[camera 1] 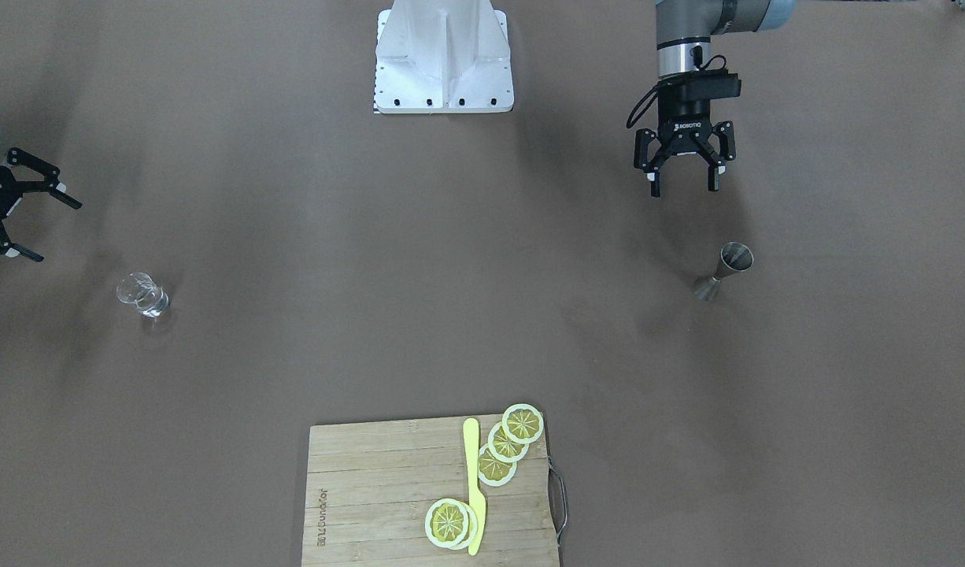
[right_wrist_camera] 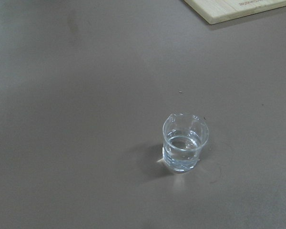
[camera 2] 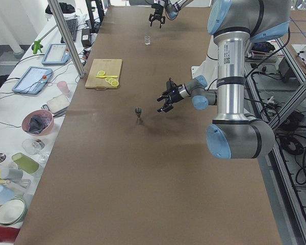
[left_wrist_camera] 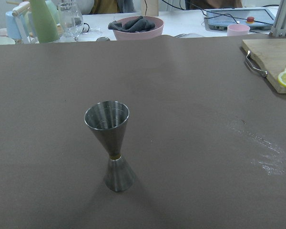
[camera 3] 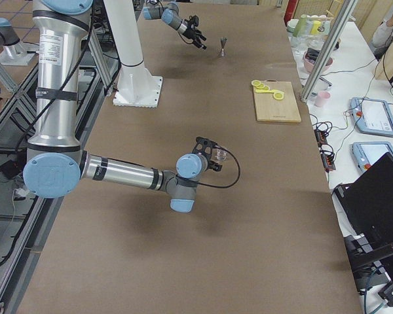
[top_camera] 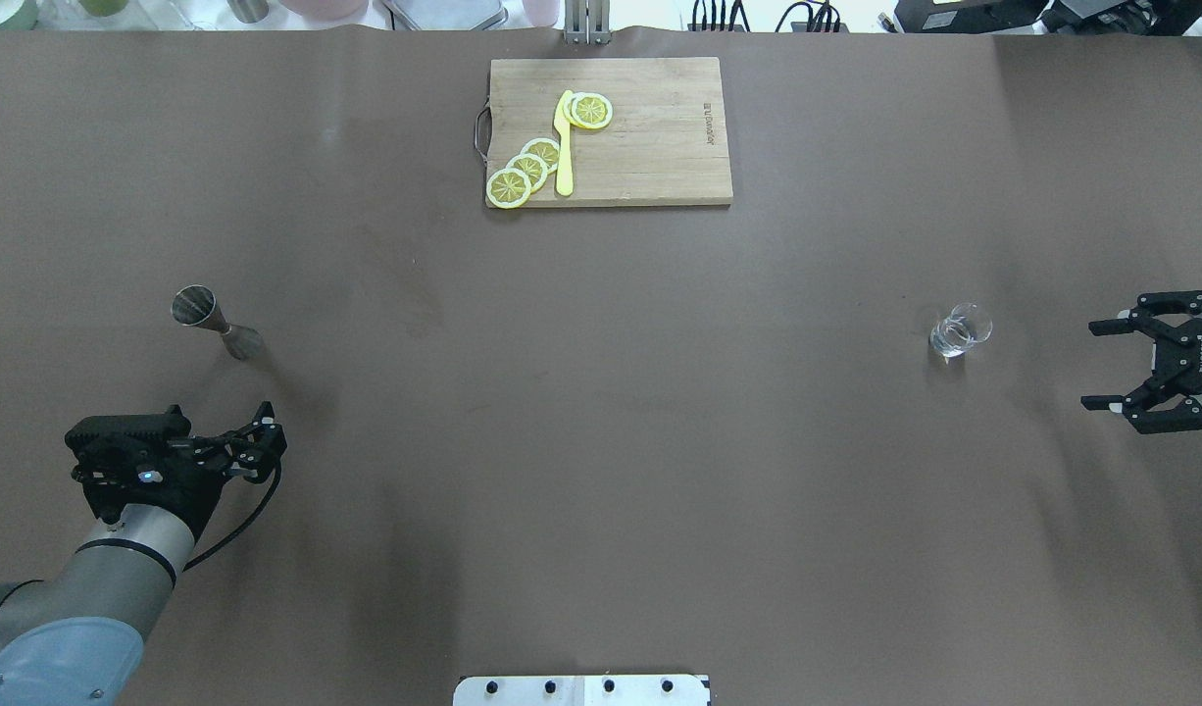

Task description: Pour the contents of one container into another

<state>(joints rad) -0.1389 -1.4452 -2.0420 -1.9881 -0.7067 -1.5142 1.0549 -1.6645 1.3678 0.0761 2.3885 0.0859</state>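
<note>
Jigger (left_wrist_camera: 110,143): grey steel, brushed, satin sheen; fine streaks inside upper cone. Glass (right_wrist_camera: 185,142): clear, colourless, glossy, bright glints at thick base. Table cover (top_camera: 601,412): brown, matt, smooth; faint shiny patch in left wrist view. Cutting board (top_camera: 650,137): pale wood, strip grain, matt. Knife (top_camera: 564,147): yellow, smooth, prob. plastic. Left gripper (camera 1: 683,187): black, matt. Robot base plate (camera 1: 443,59): white, semi-gloss.

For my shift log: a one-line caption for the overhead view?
Left gripper open near jigger, right gripper open facing glass; nothing grasped yet.
</note>
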